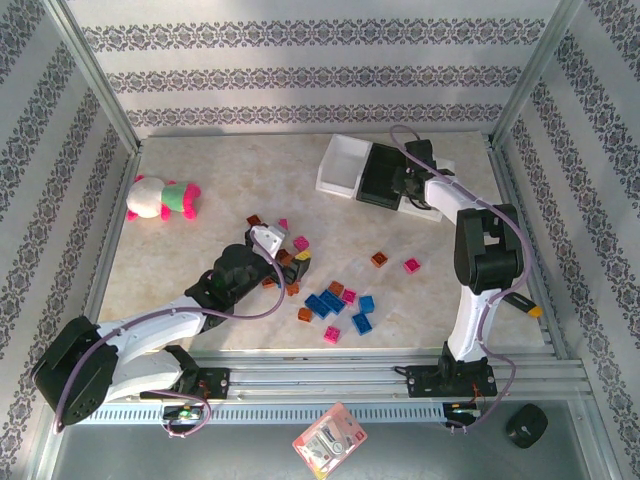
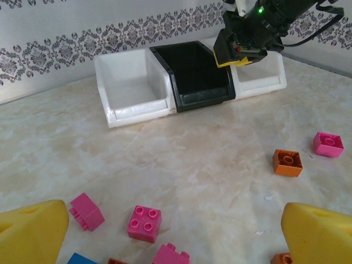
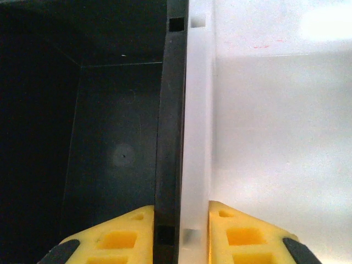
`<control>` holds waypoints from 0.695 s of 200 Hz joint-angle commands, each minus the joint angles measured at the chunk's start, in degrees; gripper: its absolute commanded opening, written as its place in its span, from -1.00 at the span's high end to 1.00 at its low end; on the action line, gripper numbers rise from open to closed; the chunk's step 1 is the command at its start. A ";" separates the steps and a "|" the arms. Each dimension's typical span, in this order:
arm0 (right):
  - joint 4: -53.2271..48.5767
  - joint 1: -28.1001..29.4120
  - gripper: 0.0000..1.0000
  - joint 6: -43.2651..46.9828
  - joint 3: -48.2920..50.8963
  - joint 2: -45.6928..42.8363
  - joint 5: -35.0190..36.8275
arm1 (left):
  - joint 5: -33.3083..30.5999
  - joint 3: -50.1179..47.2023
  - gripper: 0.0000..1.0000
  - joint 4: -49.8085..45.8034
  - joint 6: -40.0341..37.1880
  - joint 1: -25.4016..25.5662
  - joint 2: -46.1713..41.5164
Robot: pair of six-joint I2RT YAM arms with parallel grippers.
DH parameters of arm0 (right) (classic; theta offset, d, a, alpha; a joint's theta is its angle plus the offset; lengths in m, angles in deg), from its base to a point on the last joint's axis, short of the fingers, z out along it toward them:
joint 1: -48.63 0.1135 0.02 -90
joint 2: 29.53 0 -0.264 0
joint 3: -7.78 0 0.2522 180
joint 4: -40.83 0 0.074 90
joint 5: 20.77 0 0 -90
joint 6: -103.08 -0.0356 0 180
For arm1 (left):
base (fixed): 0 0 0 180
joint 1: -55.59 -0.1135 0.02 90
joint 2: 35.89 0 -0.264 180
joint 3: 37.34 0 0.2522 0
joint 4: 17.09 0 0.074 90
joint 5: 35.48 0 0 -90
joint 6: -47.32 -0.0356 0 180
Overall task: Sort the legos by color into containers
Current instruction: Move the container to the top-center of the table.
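Three trays stand side by side at the back: a white tray [image 1: 340, 165], a black tray [image 1: 375, 175] and another white tray [image 1: 432, 205]. My right gripper [image 3: 181, 236] is shut on the touching walls of the black tray [image 3: 168, 137] and the right white tray [image 3: 198, 137]. Both look empty inside. My left gripper [image 2: 176, 234] hangs open just above loose legos, with nothing between its yellow fingers [image 2: 33, 231]. Blue bricks [image 1: 325, 303] cluster mid-table. An orange brick [image 2: 287, 163] and a pink brick [image 2: 328, 144] lie further right.
A pink, white and green plush toy [image 1: 160, 198] lies at the table's left. Metal frame posts and patterned walls close in the table. A packaged card [image 1: 330, 437] and a black round object [image 1: 526, 425] lie in front of the rail.
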 commanded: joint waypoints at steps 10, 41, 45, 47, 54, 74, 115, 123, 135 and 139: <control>-2.62 3.35 0.63 2.26 -0.84 -1.58 -6.63 | -1.25 -1.21 -0.98 0.25 1.05 1.03 -1.31; -2.12 8.18 0.64 0.93 -1.37 -0.30 -4.64 | -0.96 -1.29 -0.98 0.39 1.53 1.03 -1.56; -2.05 8.67 0.64 0.49 -1.61 -0.05 -4.45 | -0.91 -1.33 -0.98 0.36 1.64 1.03 -1.65; -1.87 8.91 0.64 0.31 -1.71 0.13 -4.35 | -0.93 -1.34 -0.98 0.38 1.63 1.03 -1.68; -1.70 9.68 0.64 -0.21 -2.13 0.66 -4.08 | -0.98 -1.39 -0.98 0.30 1.78 1.03 -1.93; -1.79 11.72 0.64 -1.18 -4.46 2.56 -4.10 | -1.08 -1.63 -0.98 -0.28 2.10 1.01 -2.83; -2.47 14.63 0.57 -1.79 -8.87 5.66 -5.35 | -3.33 -1.81 -0.98 -2.79 2.96 1.03 -4.59; -2.48 14.88 0.47 -1.63 -9.37 5.68 -5.37 | -3.55 -1.77 -0.98 -3.15 3.40 1.03 -4.87; -2.58 14.76 0.34 -0.84 -9.75 4.75 -5.83 | -4.01 -1.39 -0.98 -4.41 4.62 1.03 -4.97; -2.74 14.75 0.29 -0.27 -9.73 4.16 -6.09 | -4.16 -1.06 -0.98 -5.09 5.01 1.03 -4.93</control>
